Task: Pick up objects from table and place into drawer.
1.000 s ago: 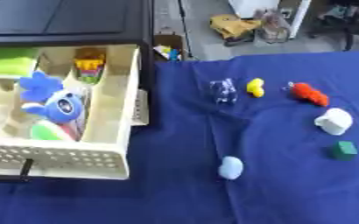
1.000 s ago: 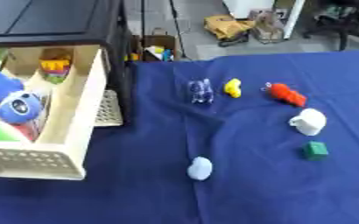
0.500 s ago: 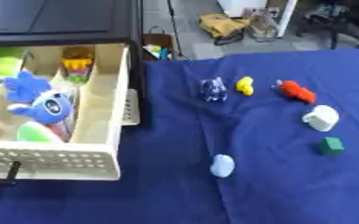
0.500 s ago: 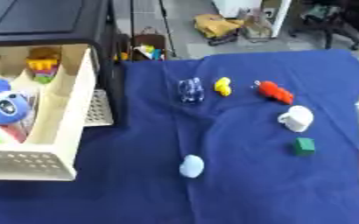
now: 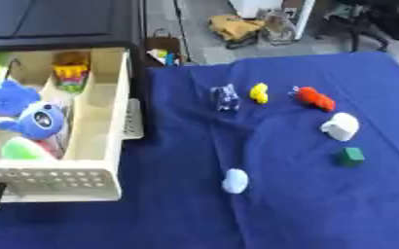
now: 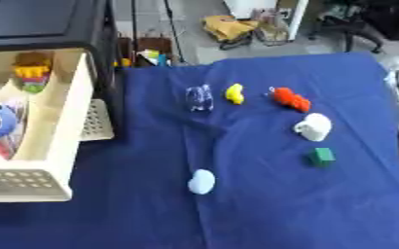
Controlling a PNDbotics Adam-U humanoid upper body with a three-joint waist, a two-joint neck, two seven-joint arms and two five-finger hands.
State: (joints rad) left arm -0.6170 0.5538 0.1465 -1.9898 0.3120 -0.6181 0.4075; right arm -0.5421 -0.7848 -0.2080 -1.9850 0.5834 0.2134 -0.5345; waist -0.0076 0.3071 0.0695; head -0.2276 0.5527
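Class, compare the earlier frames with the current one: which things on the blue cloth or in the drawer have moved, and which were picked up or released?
No object moved; only the camera shifted, sliding the whole scene across the picture. Nothing was picked up or released, and no hand is clearly in view. The pale blue object, green block, white object, red toy, yellow toy and clear item keep their arrangement; the drawer remains open.

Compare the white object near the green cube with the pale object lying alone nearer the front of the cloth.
The white object is larger and lumpier; the pale object is smaller, smooth and oval, tinted bluish. The white one lies beside the green cube; the pale one lies apart, nearer the drawer. Both rest on the blue cloth.
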